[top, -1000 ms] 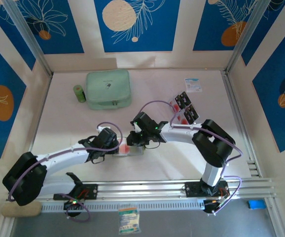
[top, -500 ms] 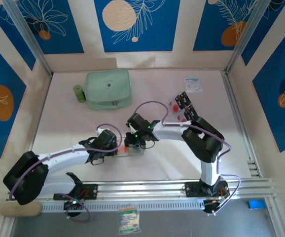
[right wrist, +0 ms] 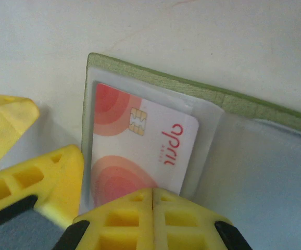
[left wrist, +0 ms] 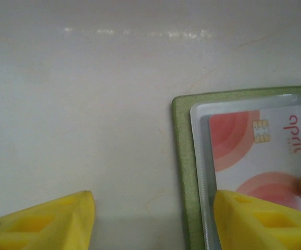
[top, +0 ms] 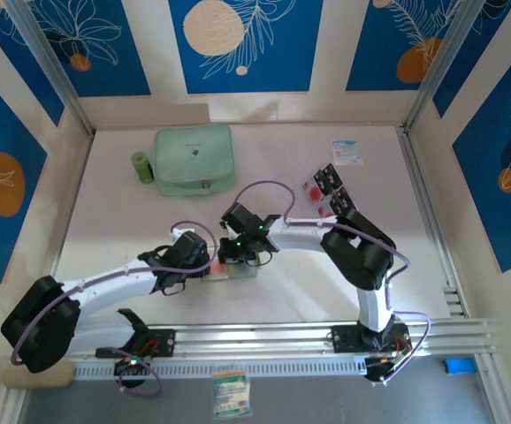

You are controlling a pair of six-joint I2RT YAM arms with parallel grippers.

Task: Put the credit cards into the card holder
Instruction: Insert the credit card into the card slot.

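— Since a second ago our right arm has swung left. Our right claw (top: 230, 253) now sits closer to our left claw (top: 204, 266), and the loose cards (top: 326, 193) behind its elbow lie partly hidden.
— What can we read?
— On the pale card (right wrist: 140, 148) in the card holder (right wrist: 155, 87), red letters run sideways beside a gold chip (right wrist: 138, 121). We read something like "apriu", and the smaller line under it is too fine. From above, the marks on the black loose cards are too small to read.
— Where is that card against our claws?
— It lies flat under the holder's clear sleeve (right wrist: 213, 135). Our right claw's fingertips are pressed together and touch the card's near edge. Our left claw stands apart, astride the holder's edge. One finger (left wrist: 260, 221) rests on the sleeve over the card's corner, the other (left wrist: 41, 224) is over bare table (left wrist: 88, 104).
— And how do the things look?
— We see an olive-green fabric holder lying open toward the near side of the table, with pale clear pockets inside. The card is white with red and pink rounded blobs. The other cards lie fanned well apart to the right, some black, some pale with red.
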